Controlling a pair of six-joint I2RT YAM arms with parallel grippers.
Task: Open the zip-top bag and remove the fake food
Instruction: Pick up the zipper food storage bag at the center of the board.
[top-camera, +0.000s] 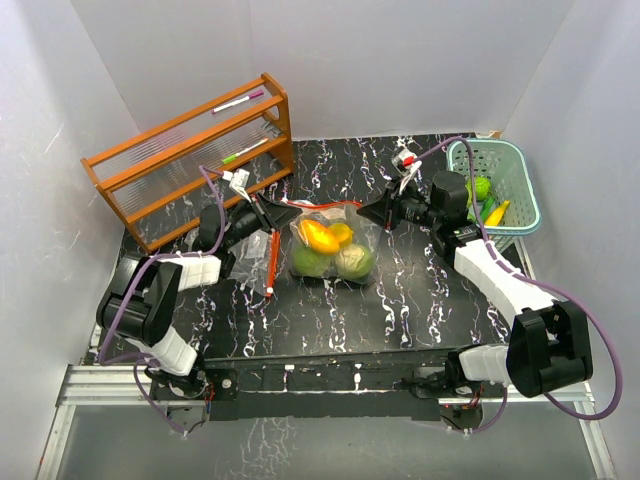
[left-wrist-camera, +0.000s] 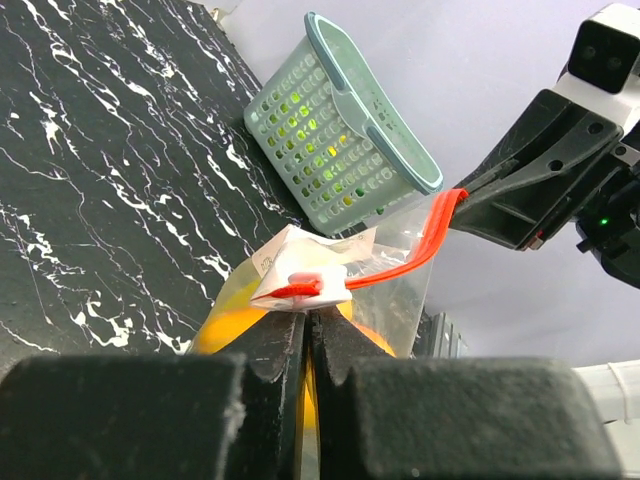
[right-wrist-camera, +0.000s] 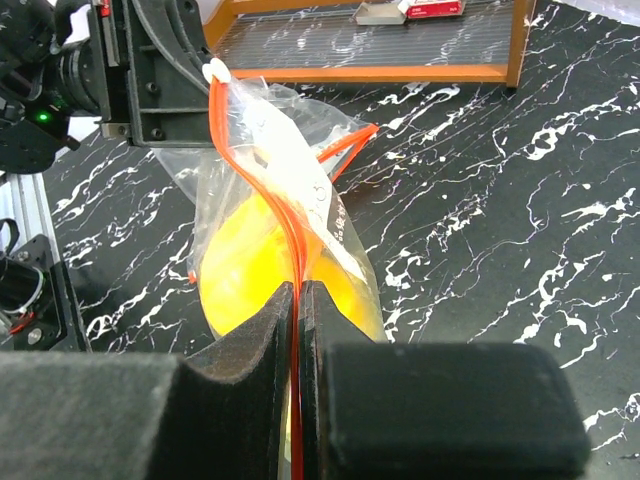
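At mid-tabletop (top-camera: 420, 300), my left pincer (left-wrist-camera: 308, 315) and right pincer (right-wrist-camera: 298, 290) clamp opposite ends of the zip-top bag (top-camera: 335, 250), placed to spread its mouth above the fake food (top-camera: 322, 237).

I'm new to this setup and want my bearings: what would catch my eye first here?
The clear zip-top bag sits at the centre of the black table, stuffed with orange, yellow and green fake food, with the left gripper and right gripper each clamped on its red zip edge. Behind it stand a wooden rack at back left and a pale-teal basket at back right.
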